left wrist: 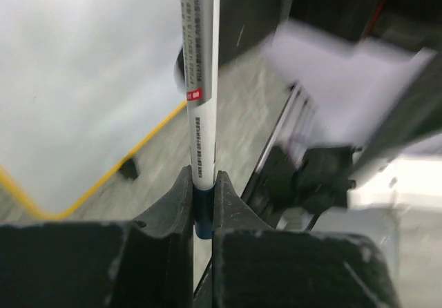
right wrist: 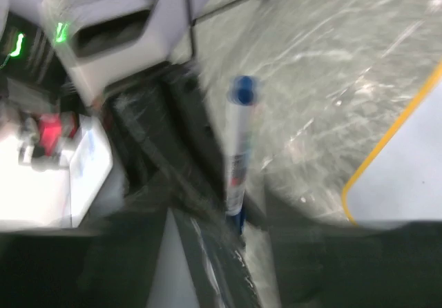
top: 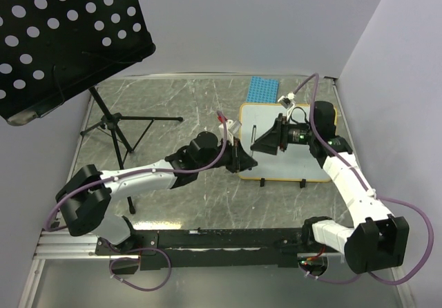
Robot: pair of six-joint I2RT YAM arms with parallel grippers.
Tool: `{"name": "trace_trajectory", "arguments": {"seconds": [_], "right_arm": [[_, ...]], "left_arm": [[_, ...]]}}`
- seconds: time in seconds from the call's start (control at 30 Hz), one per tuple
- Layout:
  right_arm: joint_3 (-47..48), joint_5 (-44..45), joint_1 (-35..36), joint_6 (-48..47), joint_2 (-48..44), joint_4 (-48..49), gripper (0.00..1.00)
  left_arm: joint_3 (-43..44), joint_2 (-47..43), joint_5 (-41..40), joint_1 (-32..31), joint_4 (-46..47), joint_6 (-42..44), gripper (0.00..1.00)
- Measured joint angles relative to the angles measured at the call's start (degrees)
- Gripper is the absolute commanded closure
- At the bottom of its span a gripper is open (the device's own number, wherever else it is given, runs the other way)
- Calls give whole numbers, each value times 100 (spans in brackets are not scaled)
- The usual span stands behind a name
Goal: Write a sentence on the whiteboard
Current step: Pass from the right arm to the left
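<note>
The whiteboard [top: 290, 168] sits on the bench [top: 179, 204] right of centre, and what shows of it is bare, so none of the sentence looks written. The left pincer [left wrist: 202, 187] is clamped on the lower end of a marker [left wrist: 200, 80] at the board's near-left edge. The right pincer [top: 265, 142] hovers over the board, jaws apparently parted and gripping nothing, so I judge that all the writing remains.

The grey marbled table [top: 207, 215] is occupied by the whiteboard [top: 284, 168], a blue studded plate [top: 262, 89] and a black tripod [top: 112, 121].
</note>
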Motion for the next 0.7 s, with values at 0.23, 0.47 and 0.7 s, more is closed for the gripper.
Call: {"name": "trace_trajectory", "arguments": {"seconds": [0.23,0.47,0.7], "right_arm": [[1248,-992,-170,-4107,363,-2780,11],[1751,-1346,192,-7626,1504,-5558,10],[1808,-1561,514,-8891,2002,-6293,13]], "left_arm": [[409,-608,651,293,-2640,2258,99],[1060,-929,1425,442,-4393,4063,99],[1220,-649,1974,435,-4999,4542,99]]}}
